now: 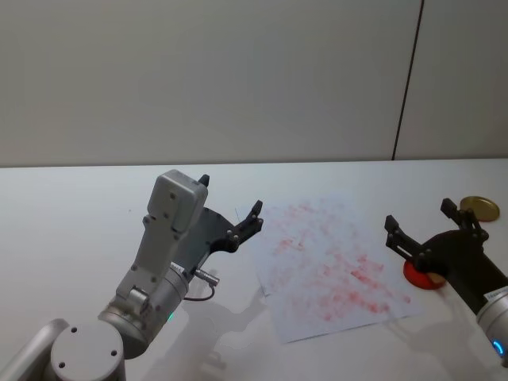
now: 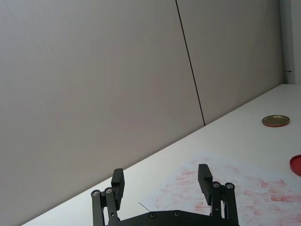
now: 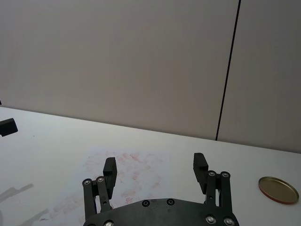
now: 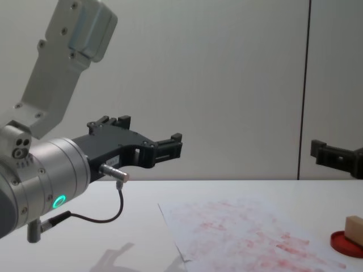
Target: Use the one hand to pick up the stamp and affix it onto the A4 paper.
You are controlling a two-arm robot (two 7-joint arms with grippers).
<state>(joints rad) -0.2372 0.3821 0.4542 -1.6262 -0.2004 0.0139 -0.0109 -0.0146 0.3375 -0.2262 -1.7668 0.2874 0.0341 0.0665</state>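
The stamp (image 4: 354, 229), a small tan wooden block, stands on the round red ink pad (image 4: 345, 243) at the right of the table. The A4 paper (image 1: 333, 266), white with blotchy red marks, lies in the middle of the table. My right gripper (image 1: 419, 213) hovers open and empty above the ink pad (image 1: 414, 274), hiding part of it in the head view. My left gripper (image 1: 230, 194) is also open and empty, held in the air just left of the paper. The left wrist view shows its gripper (image 2: 161, 181) above the paper (image 2: 225, 188). In the right wrist view, its gripper (image 3: 155, 169) points over the paper (image 3: 127, 172).
A flat round gold lid (image 1: 479, 208) lies at the far right of the table, beyond the ink pad. The white table (image 1: 79, 214) ends at a plain grey wall. A thin cable (image 4: 108, 218) loops under the left wrist.
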